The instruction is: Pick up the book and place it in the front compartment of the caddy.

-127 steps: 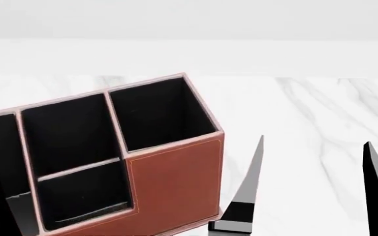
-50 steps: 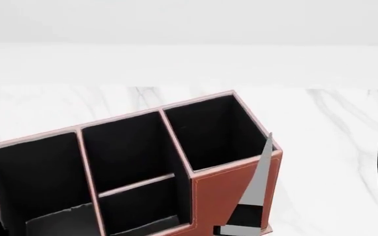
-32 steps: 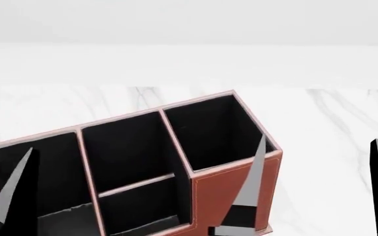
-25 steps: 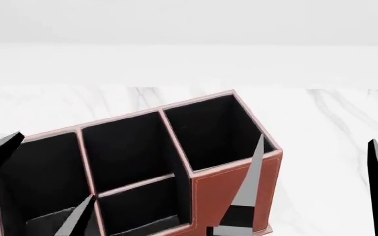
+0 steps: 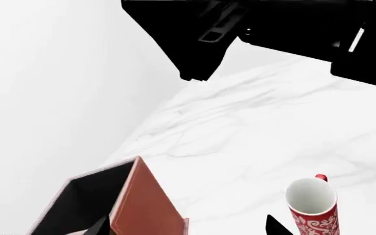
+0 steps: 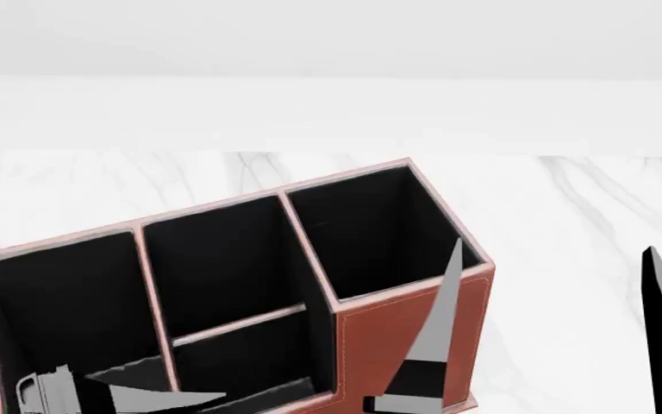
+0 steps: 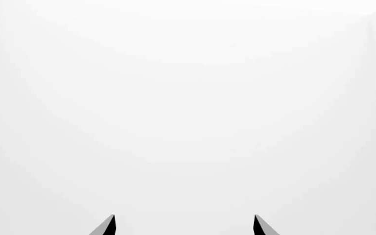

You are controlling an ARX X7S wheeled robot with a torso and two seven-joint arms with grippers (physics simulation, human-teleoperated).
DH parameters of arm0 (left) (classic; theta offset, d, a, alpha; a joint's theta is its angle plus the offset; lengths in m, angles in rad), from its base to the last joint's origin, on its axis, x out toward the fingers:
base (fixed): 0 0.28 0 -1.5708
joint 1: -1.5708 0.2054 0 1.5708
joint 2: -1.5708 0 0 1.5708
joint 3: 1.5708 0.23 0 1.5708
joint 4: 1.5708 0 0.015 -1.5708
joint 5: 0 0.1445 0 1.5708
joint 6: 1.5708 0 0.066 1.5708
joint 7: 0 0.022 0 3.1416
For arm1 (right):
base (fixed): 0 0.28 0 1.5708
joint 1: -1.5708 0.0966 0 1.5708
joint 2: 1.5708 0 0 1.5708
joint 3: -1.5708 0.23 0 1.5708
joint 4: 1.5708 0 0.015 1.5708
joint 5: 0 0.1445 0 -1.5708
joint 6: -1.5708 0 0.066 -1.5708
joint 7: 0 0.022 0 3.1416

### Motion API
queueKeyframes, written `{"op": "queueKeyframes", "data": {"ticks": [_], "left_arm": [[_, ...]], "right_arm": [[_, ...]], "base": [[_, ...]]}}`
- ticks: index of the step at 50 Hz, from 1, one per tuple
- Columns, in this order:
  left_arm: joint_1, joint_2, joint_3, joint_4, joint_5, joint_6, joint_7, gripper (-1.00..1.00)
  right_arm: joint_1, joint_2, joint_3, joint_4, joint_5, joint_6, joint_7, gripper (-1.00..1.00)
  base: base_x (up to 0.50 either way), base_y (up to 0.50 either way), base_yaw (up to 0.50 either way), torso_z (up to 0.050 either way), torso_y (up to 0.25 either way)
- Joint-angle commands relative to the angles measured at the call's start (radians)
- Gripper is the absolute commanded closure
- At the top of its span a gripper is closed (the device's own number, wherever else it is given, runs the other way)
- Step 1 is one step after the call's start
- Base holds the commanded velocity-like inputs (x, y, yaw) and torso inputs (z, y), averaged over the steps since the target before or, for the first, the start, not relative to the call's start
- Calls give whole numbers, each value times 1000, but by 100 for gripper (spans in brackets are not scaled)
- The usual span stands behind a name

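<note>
Caddy [image 6: 412, 332]: reddish-brown, pale rims, black cells, upright, angled on marble. Book not discernible.

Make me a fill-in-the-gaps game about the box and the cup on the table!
The caddy is reddish-brown outside and ____ inside.
The mug is patterned white and ____.
The mug stands ____ the caddy, not inside it.
The table has a white ____ pattern.

Missing words: black; red; beside; marble

white marble table [image 6: 572, 216], caddy [image 6: 412, 332], mug [image 5: 312, 205]
</note>
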Motion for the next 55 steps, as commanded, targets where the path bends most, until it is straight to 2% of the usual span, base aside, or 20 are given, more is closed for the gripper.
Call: {"op": "queueKeyframes", "data": {"ticks": [1,10,17,33,35,40,44,45,46,55], "left_arm": [[-32,-21,137,-19,61,-19,30,-100],[-38,-11,186,-6,23,-84,16,-100],[-40,-4,248,-37,50,-115,10,-100],[-95,54,177,-35,-205,-289,-75,-100],[-99,73,138,-62,-285,-328,-111,-100],[-108,78,153,-92,-273,-339,-127,-100],[-120,106,109,-137,-362,-400,-187,-100],[-127,108,119,-150,-327,-383,-181,-100],[-133,118,98,-156,-374,-412,-206,-100],[-180,168,64,-239,-459,-511,-306,-100]], "right_arm": [[6,11,1,-7,7,1,9,-100],[9,0,-9,2,2,8,6,-100],[11,-3,-12,2,2,15,11,-100],[10,3,-15,4,3,8,16,-100],[13,0,-17,5,4,15,16,-100],[8,0,-20,12,0,9,16,-100],[10,-1,-23,13,0,12,17,-100],[9,-1,-25,15,-1,10,16,-100],[8,-1,-25,18,-1,8,16,-100],[8,-2,-28,25,1,0,12,-100]], "base": [[0,0,0,0,0],[0,0,0,0,0],[0,0,0,0,0],[0,0,0,0,0],[0,0,0,0,0],[0,0,0,0,0],[0,0,0,0,0],[0,0,0,0,0],[0,0,0,0,0],[0,0,0,0,0]]}}
